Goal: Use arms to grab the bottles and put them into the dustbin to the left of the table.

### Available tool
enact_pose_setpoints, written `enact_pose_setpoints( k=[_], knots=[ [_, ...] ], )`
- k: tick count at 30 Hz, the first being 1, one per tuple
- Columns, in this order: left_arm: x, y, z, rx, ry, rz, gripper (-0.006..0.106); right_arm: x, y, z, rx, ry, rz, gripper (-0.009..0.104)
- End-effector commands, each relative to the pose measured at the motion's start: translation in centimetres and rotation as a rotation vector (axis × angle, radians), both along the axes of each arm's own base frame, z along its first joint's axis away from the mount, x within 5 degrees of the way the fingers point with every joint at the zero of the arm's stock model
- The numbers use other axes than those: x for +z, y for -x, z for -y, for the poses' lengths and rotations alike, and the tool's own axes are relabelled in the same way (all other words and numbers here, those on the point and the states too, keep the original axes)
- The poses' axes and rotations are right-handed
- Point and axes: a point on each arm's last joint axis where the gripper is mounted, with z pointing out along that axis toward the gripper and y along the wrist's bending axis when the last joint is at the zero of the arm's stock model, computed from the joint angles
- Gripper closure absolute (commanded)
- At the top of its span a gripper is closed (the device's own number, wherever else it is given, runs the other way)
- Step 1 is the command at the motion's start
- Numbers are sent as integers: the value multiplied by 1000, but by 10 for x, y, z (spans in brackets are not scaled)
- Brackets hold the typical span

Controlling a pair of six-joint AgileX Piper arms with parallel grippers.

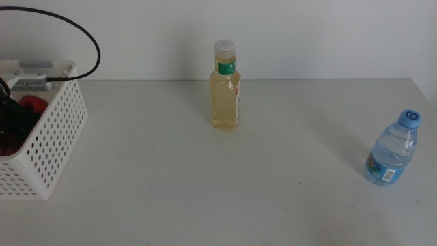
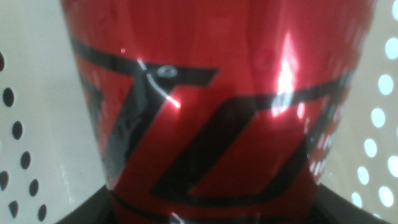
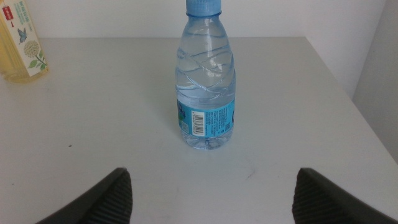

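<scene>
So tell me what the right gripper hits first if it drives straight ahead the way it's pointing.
Most likely the water bottle. It stands upright on the table, roughly centred ahead of the open right gripper, with only bare tabletop between. How far ahead is unclear from the wrist view.

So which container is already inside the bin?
The red can, between the perforated bin walls; both bottles stand on the table.

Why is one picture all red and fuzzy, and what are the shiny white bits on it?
In the left wrist view the shiny red drink can fills the picture, too near for the camera, so it looks soft; the white streaks are light glinting off the metal. The right wrist view shows the small clear blue-capped water bottle sharply. The middle view is evenly lit, with faint shadows on the off-white table.
</scene>
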Motion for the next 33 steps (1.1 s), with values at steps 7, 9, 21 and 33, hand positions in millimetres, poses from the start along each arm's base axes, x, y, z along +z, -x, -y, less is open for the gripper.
enact_pose_setpoints(
  k=[7,9,21,33],
  knots=[
    [41,-1,0,2,-45,133,20,11,0,1,-12,31,107,29],
    [41,-1,0,4,-44,131,13,11,0,1,-12,31,107,29],
    [85,17,10,97,-11,177,11,11,0,1,-12,31,107,29],
    [199,78,61,-83,-16,481,11,11,0,1,-12,31,107,29]
  ],
)
